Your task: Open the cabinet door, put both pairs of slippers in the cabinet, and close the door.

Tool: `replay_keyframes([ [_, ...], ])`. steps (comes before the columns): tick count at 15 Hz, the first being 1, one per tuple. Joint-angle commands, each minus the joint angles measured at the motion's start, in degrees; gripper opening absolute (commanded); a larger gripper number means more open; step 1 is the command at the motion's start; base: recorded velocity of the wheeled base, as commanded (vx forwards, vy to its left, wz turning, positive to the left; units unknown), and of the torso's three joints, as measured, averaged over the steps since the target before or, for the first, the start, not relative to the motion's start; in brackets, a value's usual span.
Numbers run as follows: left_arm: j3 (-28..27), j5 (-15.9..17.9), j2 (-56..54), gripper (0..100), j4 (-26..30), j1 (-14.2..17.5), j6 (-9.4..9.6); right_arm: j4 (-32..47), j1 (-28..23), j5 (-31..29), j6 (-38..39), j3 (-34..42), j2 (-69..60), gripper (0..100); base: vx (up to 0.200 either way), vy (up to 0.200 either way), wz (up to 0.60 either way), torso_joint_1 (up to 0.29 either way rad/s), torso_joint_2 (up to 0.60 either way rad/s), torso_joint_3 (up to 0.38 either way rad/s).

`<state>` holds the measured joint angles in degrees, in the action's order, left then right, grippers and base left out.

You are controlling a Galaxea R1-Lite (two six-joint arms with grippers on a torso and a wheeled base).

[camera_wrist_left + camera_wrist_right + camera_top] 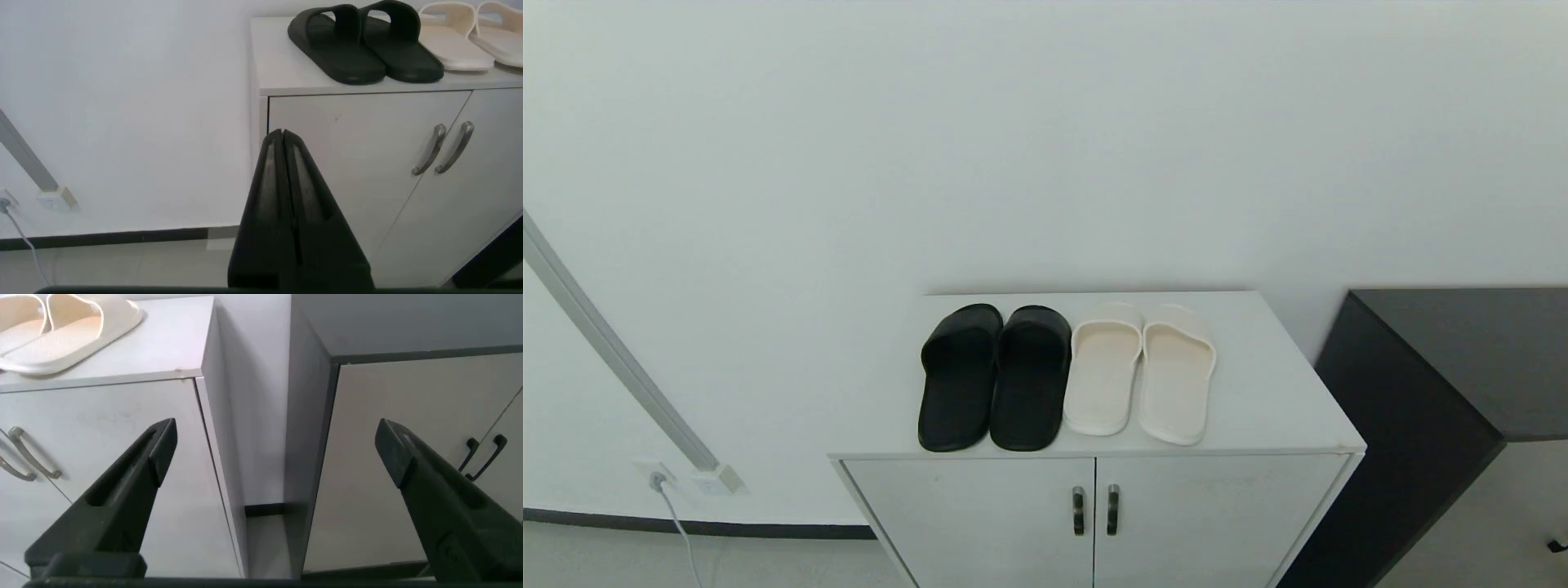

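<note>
A pair of black slippers (994,376) and a pair of white slippers (1140,371) lie side by side on top of a white cabinet (1282,384). Both cabinet doors (980,523) are closed, with two dark metal handles (1094,510) at the centre seam. My left gripper (283,136) is shut with nothing in it, low and in front of the cabinet's left corner; the black slippers (365,42) and handles (445,149) lie beyond it. My right gripper (274,441) is open and empty, in front of the gap beside the cabinet's right edge, with the white slippers (61,328) off to one side.
A dark cabinet (1445,384) stands close to the white one on its right, with a narrow gap (253,433) between them. A white wall rises behind. Low on the left wall is a socket (654,475) with a cable and a slanted conduit (605,343).
</note>
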<state>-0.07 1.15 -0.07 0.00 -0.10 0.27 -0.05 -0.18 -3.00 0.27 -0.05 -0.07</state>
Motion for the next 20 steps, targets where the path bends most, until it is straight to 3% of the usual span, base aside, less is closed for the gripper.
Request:
replay_keyframes([
  [1, 0.0, 0.0, 0.1, 0, 0.0, 0.0, 0.0, 0.0, 0.0, 0.0, 0.1, 0.0, 0.1, 100, 0.0, 0.0, 0.0, 0.0, 0.0, 0.0],
  [6, 0.1, 0.0, 0.1, 0, 0.0, 0.0, 0.0, -0.7, 0.0, -0.4, 0.6, -1.1, 1.0, 100, 0.0, 0.0, 0.0, 0.0, 0.0, 0.0],
  [8, 0.0, 0.0, 0.1, 0, 0.0, 0.0, 0.0, 2.8, 0.8, -0.3, 11.8, -17.8, 9.7, 100, 0.0, 0.0, 0.0, 0.0, 0.0, 0.0],
  [9, 0.0, 0.0, 0.1, 0, 0.0, 0.0, 0.08, 4.8, 0.9, 0.9, 9.1, -17.8, 11.9, 100, 0.0, 0.0, 0.0, 0.0, 0.0, 0.0],
  [10, 0.0, 0.0, 0.1, 0, -0.1, 0.0, 0.0, 5.7, 1.0, 5.6, 3.4, -14.1, 16.3, 100, 0.0, 0.0, 0.0, 0.0, 0.0, 0.0],
  [13, 0.0, 0.0, 0.1, 0, -0.1, 0.0, 0.0, 0.0, 1.6, 11.4, 3.2, -14.2, 30.2, 100, 0.0, 0.0, 0.0, 0.0, 0.0, 0.0],
  [16, 0.0, 0.0, 0.1, 0, -0.1, 0.0, 0.0, -13.6, 8.9, 10.3, 3.3, -16.5, 46.8, 100, 0.0, 0.0, 0.0, 0.0, 0.0, 0.0],
  [20, 0.1, 0.0, 0.1, 0, 0.0, 0.0, 0.0, -21.3, 25.7, -0.9, 9.8, -26.3, 62.9, 100, 0.0, 0.0, 0.0, 0.0, 0.0, 0.0],
])
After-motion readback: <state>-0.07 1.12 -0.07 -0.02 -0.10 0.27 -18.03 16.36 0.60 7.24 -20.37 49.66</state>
